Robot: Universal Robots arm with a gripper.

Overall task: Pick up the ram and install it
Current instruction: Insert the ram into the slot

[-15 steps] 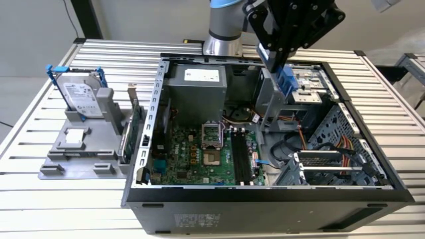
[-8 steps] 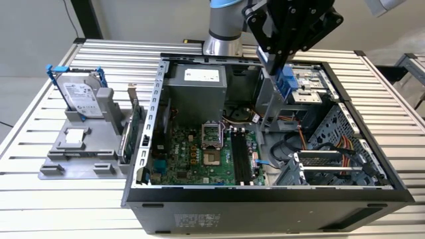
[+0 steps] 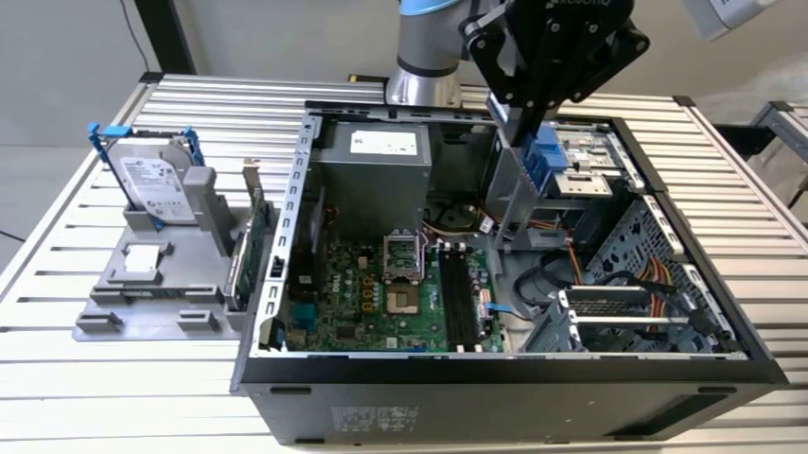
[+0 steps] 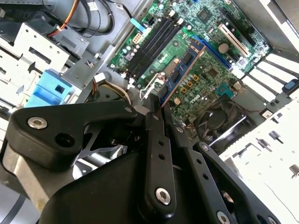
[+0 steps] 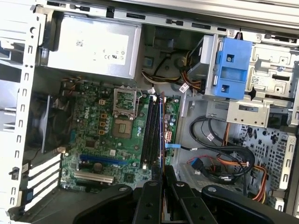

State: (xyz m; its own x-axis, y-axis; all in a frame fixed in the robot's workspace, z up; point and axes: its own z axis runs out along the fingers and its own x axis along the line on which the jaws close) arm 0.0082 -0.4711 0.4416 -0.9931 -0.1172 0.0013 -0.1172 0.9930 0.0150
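1. Hanging in the upper middle of the exterior view, the gripper (image 3: 520, 125) is above the open computer case (image 3: 505, 374); a hard drive (image 3: 158, 189) stands outside it at the frame's left.
2. The second wrist view shows the jaws clamped on the ram (image 4: 182, 74), its chip face over the motherboard (image 4: 210, 28).
3. The first wrist view shows that ram edge-on, a thin line alongside the memory slots (image 5: 152, 130).

I see a ribbed metal worktop (image 3: 76, 397) under even light, a pale grey backdrop (image 3: 51, 76) and dark post (image 3: 166, 33) behind
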